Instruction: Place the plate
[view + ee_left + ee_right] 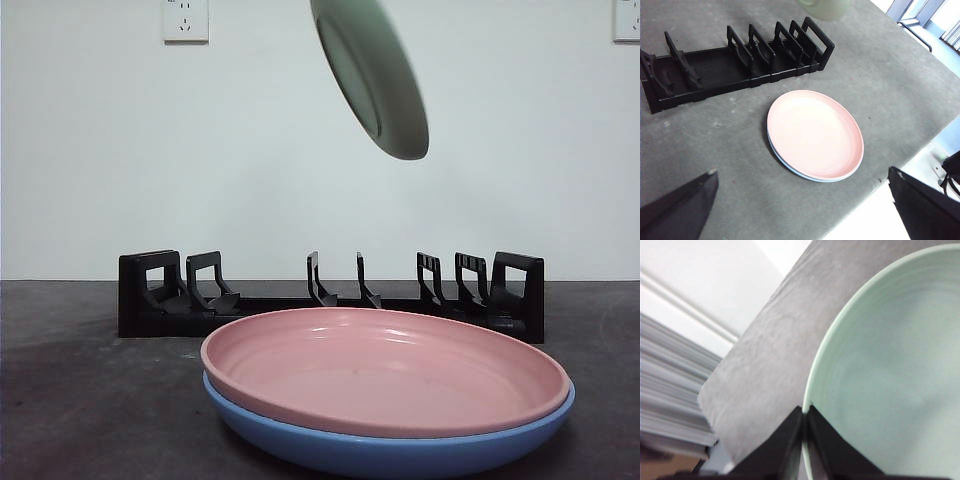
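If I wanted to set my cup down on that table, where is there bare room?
Bare grey table lies beside the stacked pink plate and blue plate, on the side away from the rack's long run, and in the strip between the plates and the black rack. The rack is crowded with dividers, and the green plate hangs above it in the right pincer.

**Nothing to read here**

Looked over all three views — no text, labels, brands or numbers I can make out. The plates, the black rack and the wall sockets all look plain, with no lettering visible on any of them.
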You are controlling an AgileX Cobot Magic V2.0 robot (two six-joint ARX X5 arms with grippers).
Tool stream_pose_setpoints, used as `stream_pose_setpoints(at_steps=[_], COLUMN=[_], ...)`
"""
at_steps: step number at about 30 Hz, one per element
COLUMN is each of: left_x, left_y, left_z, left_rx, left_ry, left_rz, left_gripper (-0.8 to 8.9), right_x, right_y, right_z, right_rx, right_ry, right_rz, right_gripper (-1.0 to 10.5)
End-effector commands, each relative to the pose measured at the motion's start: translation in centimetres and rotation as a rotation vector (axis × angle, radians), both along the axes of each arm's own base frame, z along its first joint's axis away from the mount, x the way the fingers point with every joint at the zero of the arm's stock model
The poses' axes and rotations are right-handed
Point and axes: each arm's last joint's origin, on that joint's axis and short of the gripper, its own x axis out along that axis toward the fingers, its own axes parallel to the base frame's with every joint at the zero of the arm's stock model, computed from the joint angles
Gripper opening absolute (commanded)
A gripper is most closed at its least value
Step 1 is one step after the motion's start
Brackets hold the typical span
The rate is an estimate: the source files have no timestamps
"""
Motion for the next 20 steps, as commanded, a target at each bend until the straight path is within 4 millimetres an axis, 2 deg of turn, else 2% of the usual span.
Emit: stream_pose_setpoints(at_steps=[1, 6, 10, 20], left_x=[-0.1, -0.1, -0.1, -0.1], left_y=[0.1, 0.1, 0.1, 0.1], left_z=[0.5, 0.5, 0.5, 0.5], left_rx=[-0.001, 0.0, 0.0, 0.016], left_ry=[-0.033, -0.034, -0.035, -0.052], left_rz=[-0.012, -0.013, -0.014, -0.025], left_gripper=[5.3, 5.3, 5.3, 5.3], right_x=[-2.1, -6.2, -9.0, -14.2], right_y=[-0.4, -1.4, -1.1, 2.3], right_z=[1.4, 2.3, 2.2, 1.4], right_rx=[-0.022, -0.103, -0.206, -0.419], right_ry=[-0.056, -0.048, -0.04, -0.113], right_rz=[0.06, 0.123, 0.15, 0.196], right_gripper=[0.1, 0.1, 0.1, 0.1])
